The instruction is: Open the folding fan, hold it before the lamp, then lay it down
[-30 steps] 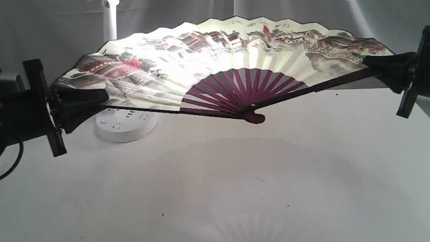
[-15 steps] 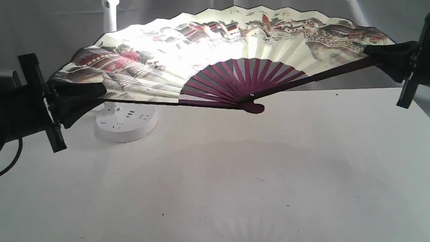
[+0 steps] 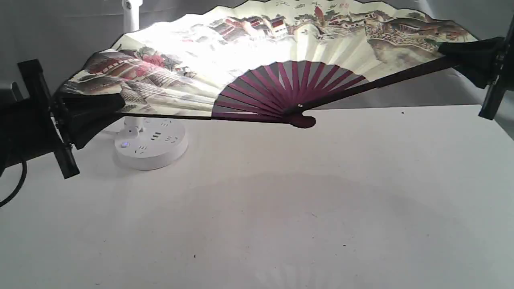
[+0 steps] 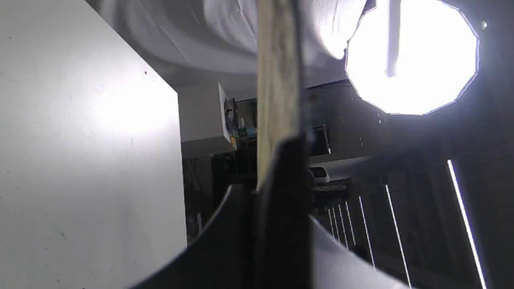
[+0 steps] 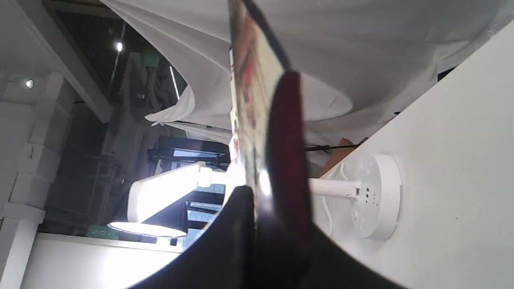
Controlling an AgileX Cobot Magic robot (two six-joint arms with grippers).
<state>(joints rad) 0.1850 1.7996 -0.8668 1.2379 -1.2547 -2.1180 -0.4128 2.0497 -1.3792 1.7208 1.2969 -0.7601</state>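
The folding fan [image 3: 257, 52] is spread wide open and held in the air above the white table, its painted cream leaf lit brightly from behind. My left gripper [image 3: 114, 105] is shut on the fan's left guard. My right gripper [image 3: 445, 52] is shut on the right guard. The maroon ribs meet at the pivot [image 3: 302, 119], well above the table. The lamp [image 3: 150, 144] stands behind the fan's left half, its pole [image 3: 131, 16] rising past the leaf. In the wrist views the fan [image 4: 277, 80] and the fan [image 5: 257, 100] appear edge-on between dark fingers, with the lamp [image 5: 373, 196] beyond.
The white table [image 3: 281, 208] stretches in front, with the fan's faint shadow on it. A grey cloth backdrop [image 3: 60, 36] hangs behind. A dark cable [image 3: 16, 188] loops at the left edge.
Both grippers have lifted the open fan higher; its top edge now reaches the top of the exterior view, and more of the lamp base shows below it.
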